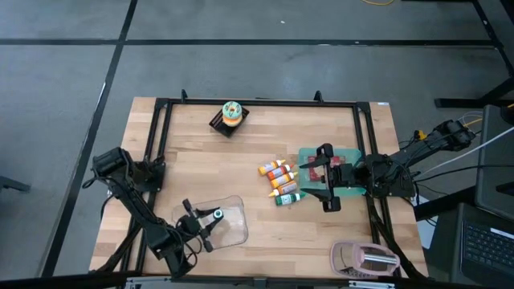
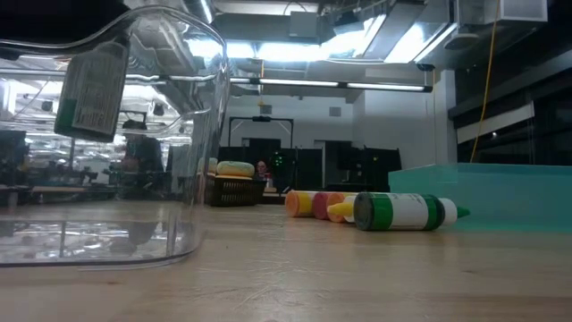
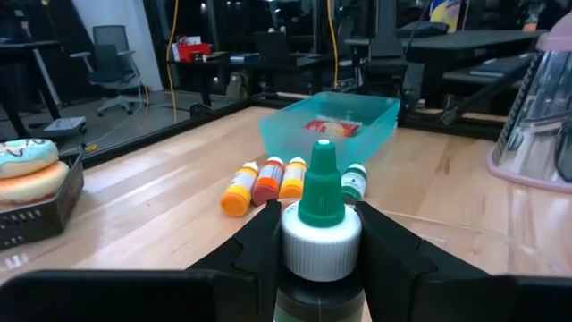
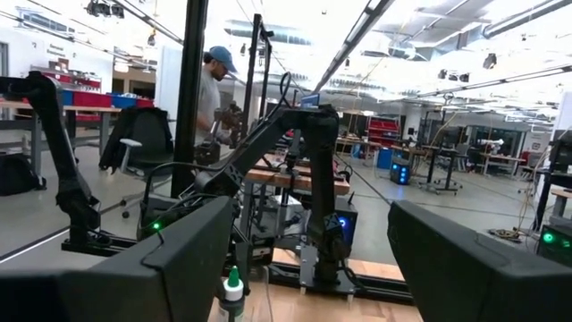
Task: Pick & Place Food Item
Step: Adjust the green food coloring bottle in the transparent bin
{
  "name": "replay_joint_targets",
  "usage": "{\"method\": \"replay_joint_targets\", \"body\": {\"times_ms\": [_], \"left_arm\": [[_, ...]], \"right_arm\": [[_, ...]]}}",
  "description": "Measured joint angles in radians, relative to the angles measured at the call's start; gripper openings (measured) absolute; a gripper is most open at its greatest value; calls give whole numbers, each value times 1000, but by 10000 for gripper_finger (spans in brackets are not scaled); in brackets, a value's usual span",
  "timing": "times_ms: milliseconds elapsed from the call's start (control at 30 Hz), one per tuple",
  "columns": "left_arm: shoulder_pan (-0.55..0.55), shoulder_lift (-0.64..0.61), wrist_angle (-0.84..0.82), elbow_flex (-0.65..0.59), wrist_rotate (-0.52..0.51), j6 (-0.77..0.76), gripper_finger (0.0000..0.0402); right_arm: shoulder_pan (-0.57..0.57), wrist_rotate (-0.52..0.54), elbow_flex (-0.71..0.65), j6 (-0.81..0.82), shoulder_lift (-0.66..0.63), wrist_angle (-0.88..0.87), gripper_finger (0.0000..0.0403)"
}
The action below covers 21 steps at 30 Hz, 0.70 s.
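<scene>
My left gripper [image 1: 207, 220] is at the near left of the table, shut on a sauce bottle [image 3: 320, 234] with a green cap and a white collar. The bottle hangs over a clear plastic container [image 1: 229, 221]. In the low view its green label [image 2: 89, 85] shows through the container wall [image 2: 201, 134]. Several more sauce bottles [image 1: 281, 181] lie on their sides mid-table, beside a teal bin [image 1: 352, 154]. My right gripper [image 1: 327, 178] hovers open over that bin's left edge, with nothing between its fingers. My left gripper pinches the bottle between its two fingers, just below the white collar [image 3: 320, 255]. The fingers [image 3: 255, 246] lie level, coming from the table's near left, and run across the bottle. Its green cap [image 3: 320, 183] points up above the fingertips. The bottle is lifted clear of the table.
A donut [image 1: 231, 112] sits on a small black basket [image 1: 223, 124] at the far edge. A pink-based clear container [image 1: 365, 258] stands at the near right corner. A black frame [image 1: 257, 102] runs around the wooden tabletop. Bare wood lies between the clear container and the loose bottles.
</scene>
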Motion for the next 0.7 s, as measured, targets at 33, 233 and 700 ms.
{"method": "replay_joint_targets", "body": {"times_ms": [33,233,700], "left_arm": [[-4,0,1,0,-6,-1,110],[-12,0,-1,0,-6,-1,110],[-12,0,-1,0,23,-1,135]], "right_arm": [[0,0,0,2,0,0,295],[0,0,0,18,0,-6,295],[0,-1,0,9,0,-4,295]]}}
